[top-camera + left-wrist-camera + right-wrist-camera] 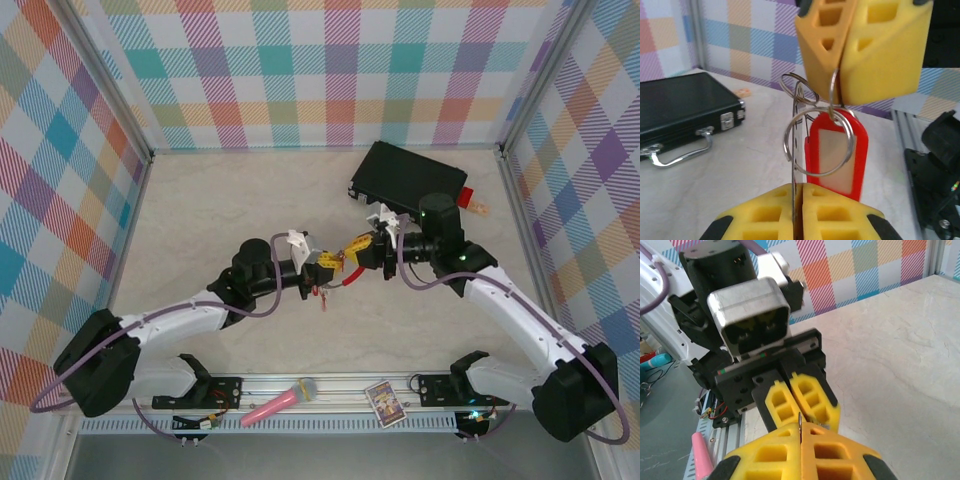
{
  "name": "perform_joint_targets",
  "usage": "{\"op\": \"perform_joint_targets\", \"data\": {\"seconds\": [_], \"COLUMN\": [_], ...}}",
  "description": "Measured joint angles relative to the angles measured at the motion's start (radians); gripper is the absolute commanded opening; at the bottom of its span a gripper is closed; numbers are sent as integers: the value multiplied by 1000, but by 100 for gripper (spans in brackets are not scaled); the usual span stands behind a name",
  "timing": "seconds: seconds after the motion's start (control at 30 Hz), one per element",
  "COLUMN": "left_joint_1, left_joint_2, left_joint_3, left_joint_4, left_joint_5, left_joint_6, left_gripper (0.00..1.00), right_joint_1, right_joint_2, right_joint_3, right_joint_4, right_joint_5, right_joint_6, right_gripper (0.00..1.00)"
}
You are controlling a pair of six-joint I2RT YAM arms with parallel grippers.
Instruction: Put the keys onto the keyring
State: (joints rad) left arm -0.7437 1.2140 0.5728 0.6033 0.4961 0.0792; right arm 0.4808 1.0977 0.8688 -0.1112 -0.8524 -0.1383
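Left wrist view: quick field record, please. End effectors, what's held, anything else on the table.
left end effector: shut on thin metal piece, seen edge-on
right end effector: shut on metal ring, above the tag
key tag: red, hanging off the table between both end effectors, round metal loop across its face
case: black, closed, metal handle, lying on table at left

Two arms, one case, one microphone

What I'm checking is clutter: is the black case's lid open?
No, the black case lies flat with its lid shut down against its base.
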Motion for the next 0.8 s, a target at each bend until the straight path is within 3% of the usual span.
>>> {"op": "perform_joint_targets", "data": {"seconds": [0.2,0.8], "left_joint_1": [-2,-17], "left_joint_2": [-111,-77], "left_joint_3": [0,48], "left_joint_4": [-87,-185], "left_joint_5": [-67,-61], "left_joint_6": [71,98], "left_gripper": [0,0], "right_joint_1": [10,41], "right_joint_2": [-37,-39], "right_joint_3": [-30,-43], "right_joint_4": [29,40], "right_joint_5": [29,80], "right_joint_6": [13,23], "right_gripper": [0,0]}}
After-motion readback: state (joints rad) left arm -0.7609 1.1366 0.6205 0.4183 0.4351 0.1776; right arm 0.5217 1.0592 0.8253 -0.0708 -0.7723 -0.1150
